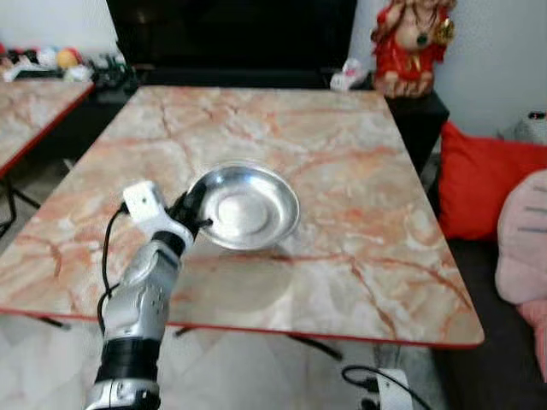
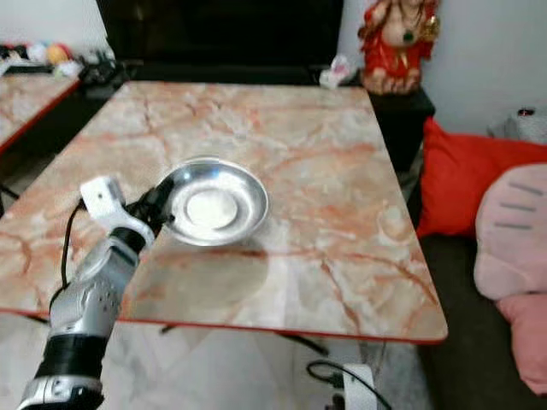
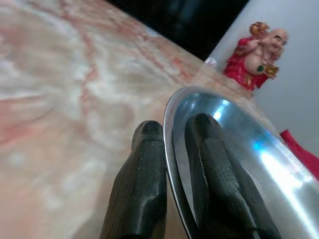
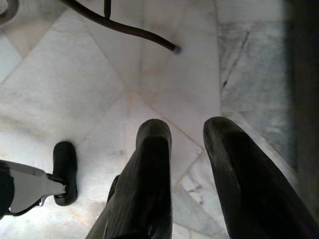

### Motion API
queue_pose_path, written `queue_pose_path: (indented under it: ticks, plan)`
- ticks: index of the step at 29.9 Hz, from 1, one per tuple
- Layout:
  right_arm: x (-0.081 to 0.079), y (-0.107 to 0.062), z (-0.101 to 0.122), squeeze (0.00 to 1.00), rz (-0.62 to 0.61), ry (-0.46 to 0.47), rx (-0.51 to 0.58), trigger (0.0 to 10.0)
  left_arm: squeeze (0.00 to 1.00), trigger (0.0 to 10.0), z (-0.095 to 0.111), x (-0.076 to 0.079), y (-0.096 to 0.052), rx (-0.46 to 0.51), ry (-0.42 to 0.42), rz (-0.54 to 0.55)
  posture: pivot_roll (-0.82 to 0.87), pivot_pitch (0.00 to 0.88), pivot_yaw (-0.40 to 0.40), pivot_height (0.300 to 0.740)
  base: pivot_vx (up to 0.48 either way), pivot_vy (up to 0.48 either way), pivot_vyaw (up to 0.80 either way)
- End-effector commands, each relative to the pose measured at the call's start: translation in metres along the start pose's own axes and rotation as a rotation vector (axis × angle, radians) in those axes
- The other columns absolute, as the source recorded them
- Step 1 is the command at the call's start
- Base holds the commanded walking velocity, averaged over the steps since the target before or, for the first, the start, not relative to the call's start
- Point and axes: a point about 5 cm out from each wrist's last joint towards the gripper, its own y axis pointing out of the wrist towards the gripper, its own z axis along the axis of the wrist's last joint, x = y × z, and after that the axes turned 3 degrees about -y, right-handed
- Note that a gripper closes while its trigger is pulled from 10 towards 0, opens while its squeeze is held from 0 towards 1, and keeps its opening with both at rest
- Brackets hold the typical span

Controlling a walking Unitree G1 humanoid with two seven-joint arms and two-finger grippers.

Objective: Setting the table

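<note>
The right tool (image 4: 187,137) is seen with its two black fingers (image 4: 149,169) held apart above a pale marble floor (image 4: 75,84), near a dark curved leg (image 4: 124,27).

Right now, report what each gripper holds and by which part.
The left gripper pinches the steel bowl by its rim. The right gripper holds nothing.

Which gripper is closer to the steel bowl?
Left. The left gripper is clamped on the rim of the steel bowl, one finger inside and one outside, above the marble table. The right gripper hangs open over the floor tiles, away from the bowl.
</note>
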Motion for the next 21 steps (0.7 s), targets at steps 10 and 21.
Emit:
queue_pose_path:
  ticks: [10,21]
  plan:
    - [-0.004,0.0,-0.001,0.0,0.013,-0.007,-0.004,10.0,0.0,10.0,-0.001,-0.017,-0.018,-0.052,0.065,0.008,0.12,0.0,-0.006,0.74,0.0,0.0,0.0]
    - [-0.004,0.0,-0.002,0.0,0.014,-0.005,-0.004,10.0,0.0,10.0,-0.022,-0.019,-0.014,-0.13,0.104,-0.022,0.11,0.0,-0.005,0.74,0.0,0.0,0.0]
